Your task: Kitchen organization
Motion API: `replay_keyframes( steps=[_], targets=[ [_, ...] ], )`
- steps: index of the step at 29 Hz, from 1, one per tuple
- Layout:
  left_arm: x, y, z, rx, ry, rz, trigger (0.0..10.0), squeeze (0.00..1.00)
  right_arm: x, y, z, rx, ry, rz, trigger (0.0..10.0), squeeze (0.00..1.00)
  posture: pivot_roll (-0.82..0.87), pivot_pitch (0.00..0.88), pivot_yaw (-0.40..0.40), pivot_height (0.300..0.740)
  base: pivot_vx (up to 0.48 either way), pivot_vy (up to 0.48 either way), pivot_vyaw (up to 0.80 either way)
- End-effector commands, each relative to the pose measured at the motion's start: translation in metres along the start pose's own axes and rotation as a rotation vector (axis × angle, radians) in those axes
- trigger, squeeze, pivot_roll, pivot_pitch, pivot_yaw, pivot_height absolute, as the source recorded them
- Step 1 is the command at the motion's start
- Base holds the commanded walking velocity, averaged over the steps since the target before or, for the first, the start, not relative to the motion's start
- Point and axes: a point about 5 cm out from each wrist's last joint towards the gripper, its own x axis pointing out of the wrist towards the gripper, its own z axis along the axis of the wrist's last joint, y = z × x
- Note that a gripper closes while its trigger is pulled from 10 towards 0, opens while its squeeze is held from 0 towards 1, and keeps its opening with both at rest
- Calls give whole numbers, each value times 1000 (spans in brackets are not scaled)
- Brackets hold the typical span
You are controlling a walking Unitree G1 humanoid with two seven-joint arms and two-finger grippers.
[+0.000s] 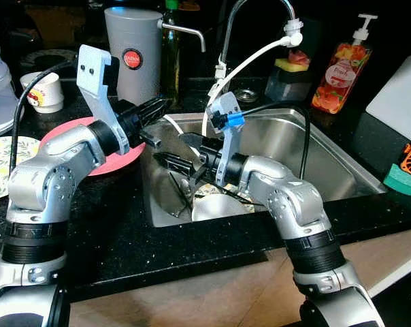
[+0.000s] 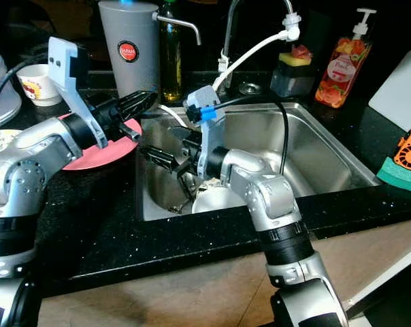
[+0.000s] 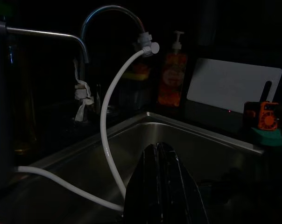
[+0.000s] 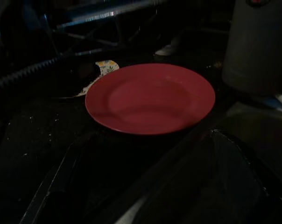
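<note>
Left eye view: stainless steel sink set in a black speckled countertop. Right gripper is held level above the basin, black fingers parted a little, nothing clearly between them. Below and just beside it lie a white bowl and some dark cutlery; what exactly is stacked there is hard to make out. Round red plate sits on the counter at the sink's left rim, partly behind the left arm. Left gripper hovers over that rim, fingers pressed together, holding nothing.

Right eye view: same layout. The bowl lies toward the robot from the right gripper, so that arm looks the nearer one for the dishes; the plate lies well to its left.

Left wrist view: dark. Closed fingers point across the basin toward a white hose and curved faucet.

Right wrist view: dim. Red plate ahead on the counter, fingers spread either side of the frame, empty
</note>
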Motion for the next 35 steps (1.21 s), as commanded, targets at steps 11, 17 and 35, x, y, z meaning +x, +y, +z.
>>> replay_keyframes(
  steps=[11,17,35],
  targets=[
    [0,-3,1,-8,8,-14,0,0,1,-1,0,3,-17,-12,10000,0,-13,85,-43,740,0,0,0],
    [0,26,-5,153,80,290,10000,0,0,-5,2,-13,-38,-38,10000,0,-11,86,-46,740,0,0,0],
    [-15,20,-44,377,368,272,10000,0,1,2,-11,38,-26,-78,10000,0,-11,83,-49,740,0,0,0]
  ],
)
